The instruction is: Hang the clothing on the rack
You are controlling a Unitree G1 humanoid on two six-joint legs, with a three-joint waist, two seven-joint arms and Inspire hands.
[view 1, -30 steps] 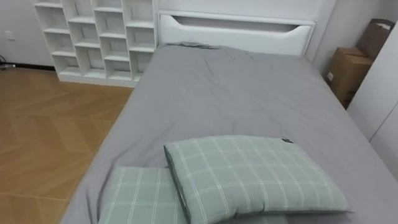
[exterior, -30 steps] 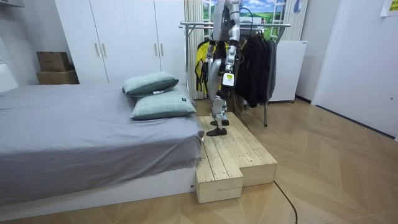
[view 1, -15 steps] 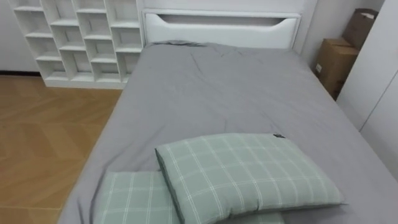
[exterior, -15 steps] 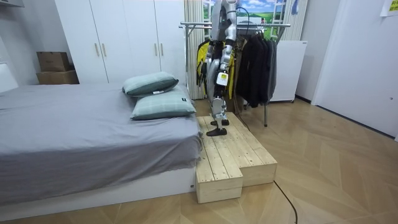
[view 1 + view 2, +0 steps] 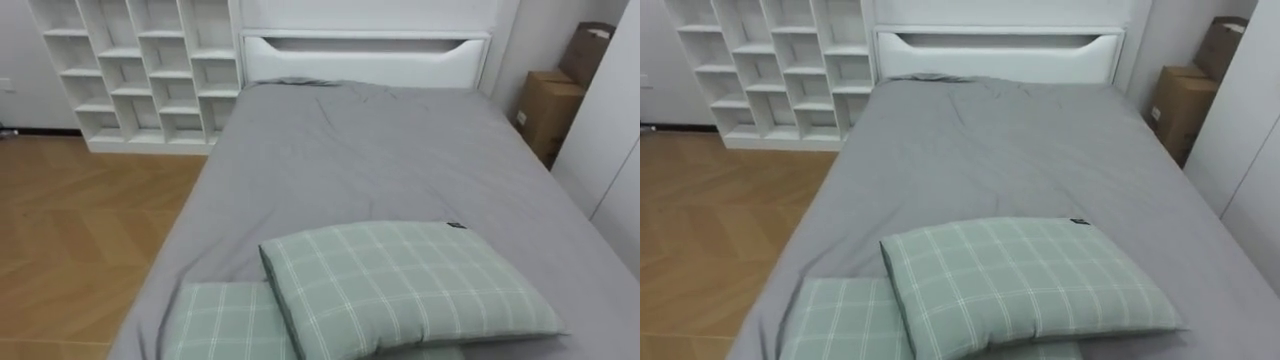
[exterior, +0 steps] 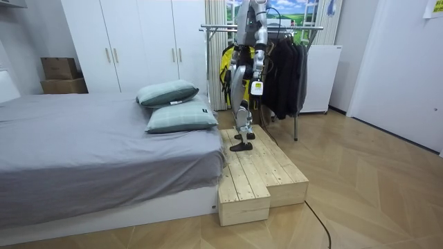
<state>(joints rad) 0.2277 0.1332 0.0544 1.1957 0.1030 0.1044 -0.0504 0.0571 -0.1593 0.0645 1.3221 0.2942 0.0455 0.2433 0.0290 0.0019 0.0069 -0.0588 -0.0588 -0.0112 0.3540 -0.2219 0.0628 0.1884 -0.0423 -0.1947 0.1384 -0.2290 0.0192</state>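
Nearest the onlooker is the stepped platform of pale wooden planks. Its left side is just beside the low bed under a grey sheet. On its right lies open wooden floor.

The robot stands at the platform's far end, facing left along the bed. Directly in front of it are two green checked pillows, one stacked on the other. The white headboard is at the bed's far end.

One hand hangs low beside the thigh. By the body's heading it is judged to be the left hand. It holds nothing.

Task items: dark garments and a yellow-and-black garment hang on the metal clothes rail. The rail stands just beyond the robot, at its right, so the rack is to the side of its present heading. The rail's long axis runs left to right.

Judgement: any hanging move first requires a turn on the platform. Observe the step-down edges at its near and right sides.
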